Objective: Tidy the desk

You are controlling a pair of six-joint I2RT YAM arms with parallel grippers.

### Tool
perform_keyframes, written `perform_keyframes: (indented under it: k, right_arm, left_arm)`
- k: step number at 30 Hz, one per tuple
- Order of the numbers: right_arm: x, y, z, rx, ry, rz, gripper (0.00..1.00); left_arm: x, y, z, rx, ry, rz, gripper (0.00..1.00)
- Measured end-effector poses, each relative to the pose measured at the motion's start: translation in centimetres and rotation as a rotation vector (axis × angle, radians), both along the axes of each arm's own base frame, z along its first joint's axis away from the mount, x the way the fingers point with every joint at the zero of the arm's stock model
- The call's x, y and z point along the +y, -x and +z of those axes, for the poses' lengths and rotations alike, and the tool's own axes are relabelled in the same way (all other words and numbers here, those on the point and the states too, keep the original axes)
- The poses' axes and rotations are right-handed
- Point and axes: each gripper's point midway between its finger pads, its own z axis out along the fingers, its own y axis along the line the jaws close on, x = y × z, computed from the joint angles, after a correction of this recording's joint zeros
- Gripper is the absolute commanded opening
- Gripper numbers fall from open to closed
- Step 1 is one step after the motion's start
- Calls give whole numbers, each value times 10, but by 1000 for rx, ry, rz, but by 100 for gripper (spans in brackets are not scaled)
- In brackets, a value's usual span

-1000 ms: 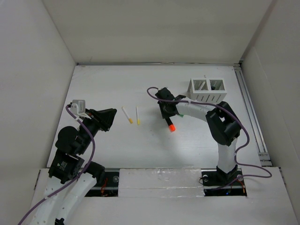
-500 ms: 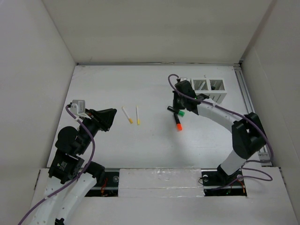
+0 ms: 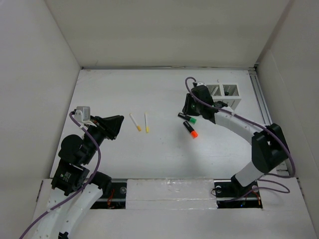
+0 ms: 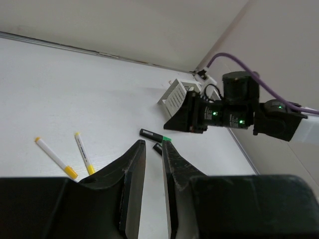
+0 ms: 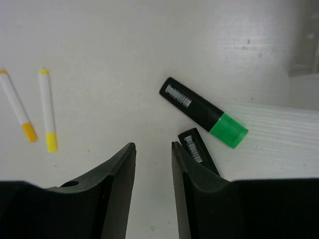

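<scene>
The white desk holds two black markers side by side: a green-capped one and an orange-capped one. My right gripper hovers just above them, open and empty; its right finger hides part of the orange-capped marker's barrel. Two white pens with yellow ends lie to the left. My left gripper hangs over the left side, jaws only a narrow gap apart, holding nothing.
A white two-compartment slotted box stands behind the right gripper, with a metal rail along the desk's right edge. White walls enclose three sides. Both arm bases sit at the near edge.
The right arm swung right and back toward the slotted box. The orange-capped marker shifted right to lie beside the green-capped one, and the right jaws now stand open. The left arm stayed still.
</scene>
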Motion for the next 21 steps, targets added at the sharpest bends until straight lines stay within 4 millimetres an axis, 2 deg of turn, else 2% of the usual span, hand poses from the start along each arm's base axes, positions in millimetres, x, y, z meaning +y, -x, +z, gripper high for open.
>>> perform_keyframes:
  k: [3, 5, 8, 16, 21]
  right_arm:
    - [4, 11, -35, 87, 66, 5, 49]
    - [1, 16, -53, 134, 108, 0, 51]
    - [-6, 21, -72, 182, 155, -15, 52]
    - [-19, 27, -108, 256, 279, -54, 53]
    - [-16, 25, -110, 254, 308, -55, 51]
  left_arm:
    - [0, 0, 0, 0, 0, 0, 17]
    - [0, 0, 0, 0, 0, 0, 17]
    - [0, 0, 0, 0, 0, 0, 17]
    - [0, 0, 0, 0, 0, 0, 17]
    - [0, 0, 0, 0, 0, 0, 17]
